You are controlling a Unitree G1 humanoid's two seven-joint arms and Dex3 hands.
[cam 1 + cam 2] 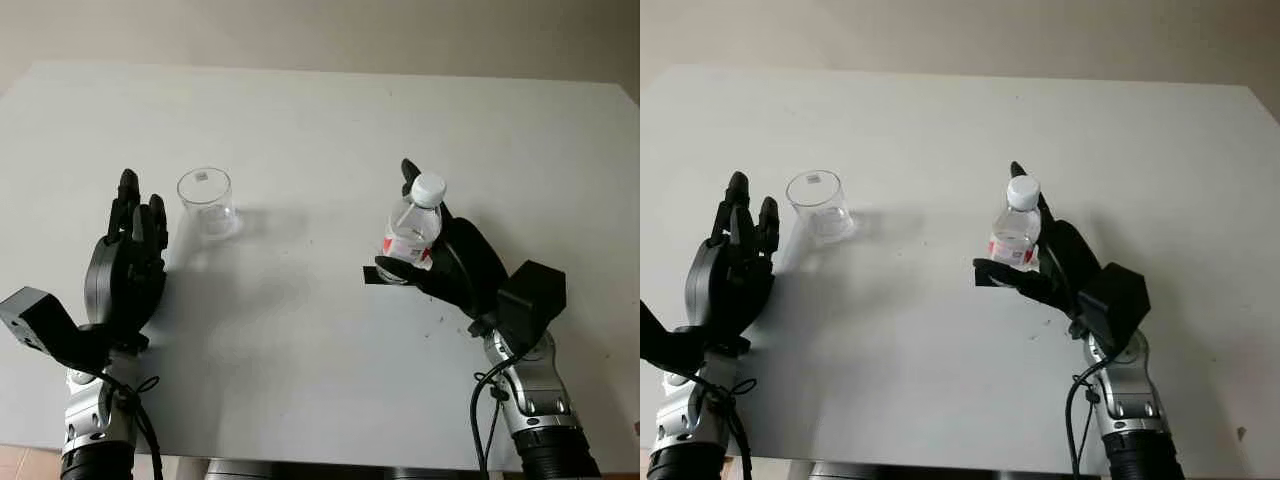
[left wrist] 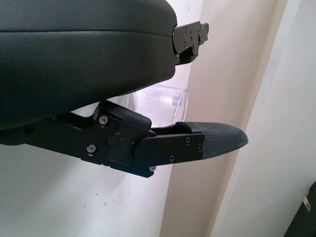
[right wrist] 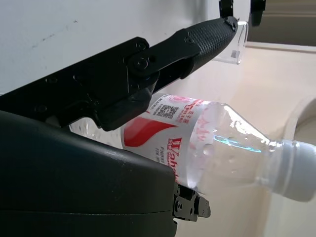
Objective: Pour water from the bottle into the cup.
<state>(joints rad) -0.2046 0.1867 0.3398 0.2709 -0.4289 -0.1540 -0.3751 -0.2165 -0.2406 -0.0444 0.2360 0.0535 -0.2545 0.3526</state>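
The left hand (image 1: 135,240) hovers over the white table (image 1: 320,110) at the near left, open and holding nothing, its black fingers (image 1: 128,200) pointing away from the robot. Just beside it, to the right and a little farther back, the clear plastic cup (image 1: 207,200) stands upright on the table, apart from the hand. Well to the right, the right hand (image 1: 440,255) is open around the water bottle (image 1: 412,232), which stands upright with its white cap (image 1: 429,188) still on. A red and white label (image 3: 163,128) wraps the bottle's middle.
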